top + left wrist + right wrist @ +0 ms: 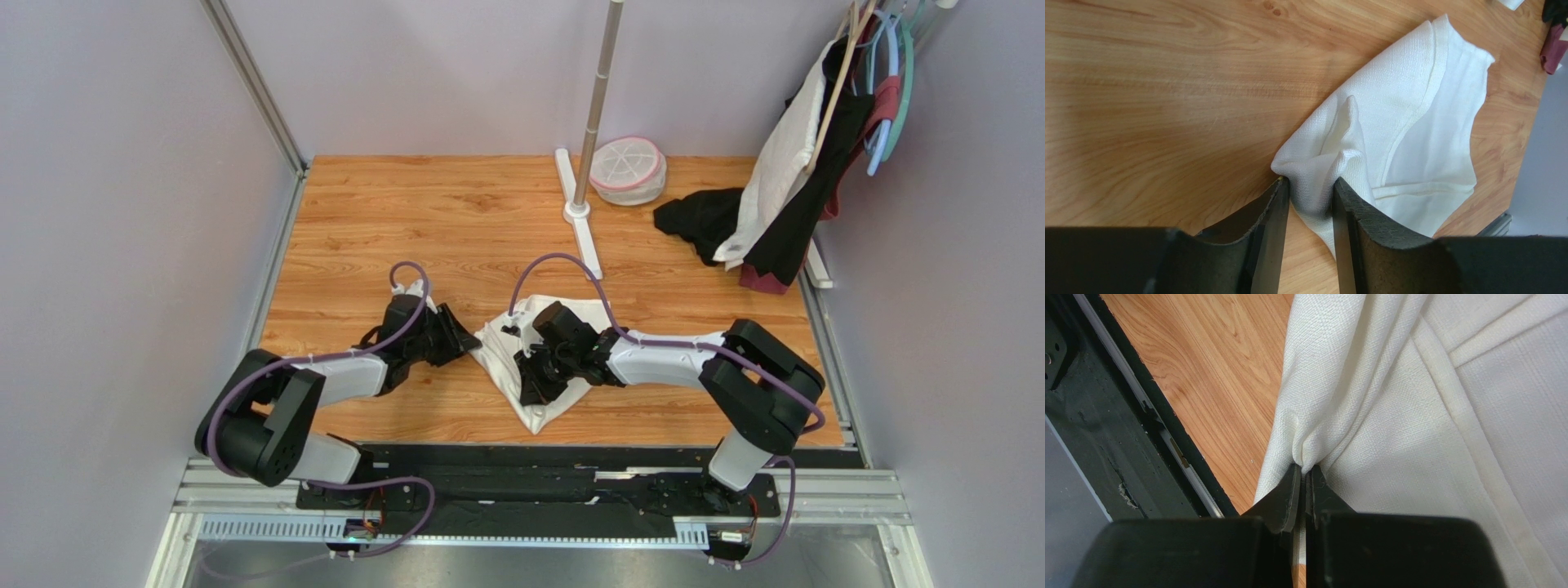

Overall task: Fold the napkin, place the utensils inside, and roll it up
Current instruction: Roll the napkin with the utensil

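The coarse-woven cream napkin [1413, 116], partly hidden overhead, is pinched at a bunched corner by the left gripper [1310, 196], at a fold by the right gripper [1304, 478].

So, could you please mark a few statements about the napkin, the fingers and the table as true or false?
1. The right fingers pinch a fold of the napkin. True.
2. The left fingers hang open, clear of the cloth. False: a bunched corner of the napkin sits between them.
3. The napkin is rolled into a tight tube. False: it lies loose and rumpled on the table.
4. A stand's pole rises at the table's far side. True.
5. A fork lies on top of the napkin. False: no fork shows in any view.
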Action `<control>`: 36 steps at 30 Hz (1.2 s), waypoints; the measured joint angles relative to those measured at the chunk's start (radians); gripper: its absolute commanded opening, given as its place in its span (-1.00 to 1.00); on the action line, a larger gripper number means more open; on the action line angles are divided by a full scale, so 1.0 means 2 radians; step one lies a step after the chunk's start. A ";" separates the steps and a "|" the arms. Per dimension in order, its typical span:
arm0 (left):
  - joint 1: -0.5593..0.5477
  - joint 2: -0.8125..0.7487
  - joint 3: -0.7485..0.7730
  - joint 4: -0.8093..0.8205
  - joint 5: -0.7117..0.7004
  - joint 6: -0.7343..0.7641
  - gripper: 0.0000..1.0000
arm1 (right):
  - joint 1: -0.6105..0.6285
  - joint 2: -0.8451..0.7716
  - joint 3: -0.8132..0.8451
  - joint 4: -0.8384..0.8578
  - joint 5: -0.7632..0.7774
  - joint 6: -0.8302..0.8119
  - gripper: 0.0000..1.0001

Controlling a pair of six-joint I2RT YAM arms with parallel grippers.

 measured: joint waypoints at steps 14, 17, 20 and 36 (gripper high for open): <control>-0.017 0.051 0.017 0.042 0.008 -0.005 -0.54 | 0.003 0.001 0.042 -0.090 0.029 0.001 -0.10; -0.019 0.053 0.020 0.040 0.007 -0.004 -0.54 | 0.006 -0.006 0.066 -0.142 0.052 0.000 0.11; -0.020 0.053 0.022 0.036 0.007 -0.004 -0.53 | 0.012 -0.019 0.098 -0.180 0.078 -0.001 0.25; -0.023 0.051 0.039 -0.001 0.003 0.002 -0.54 | 0.101 0.031 0.177 -0.184 0.223 -0.005 0.11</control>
